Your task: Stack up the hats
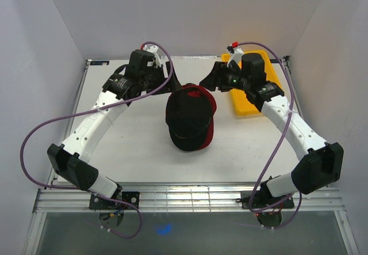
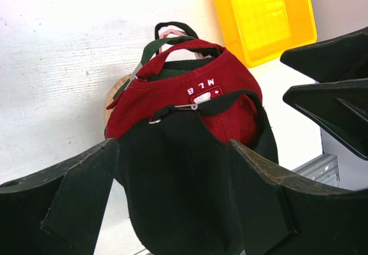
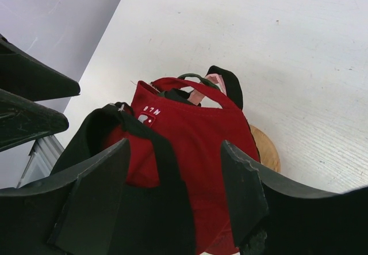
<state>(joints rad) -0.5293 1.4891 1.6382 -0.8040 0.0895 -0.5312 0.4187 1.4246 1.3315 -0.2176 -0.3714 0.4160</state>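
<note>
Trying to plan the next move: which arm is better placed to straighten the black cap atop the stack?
Likely left: the left tool, open, squarely frames the black cap; the right tool, also open, faces mostly the red cap beneath.

1. The top view looks down from high behind the near edge, taking in the whole desk [image 1: 132,145].
2. The left wrist view looks past its own fingers [image 2: 80,197], close on the hats [image 2: 184,99], toward the yellow bin [image 2: 264,13].
3. The right wrist view faces the same stack closely from the opposite side.
</note>
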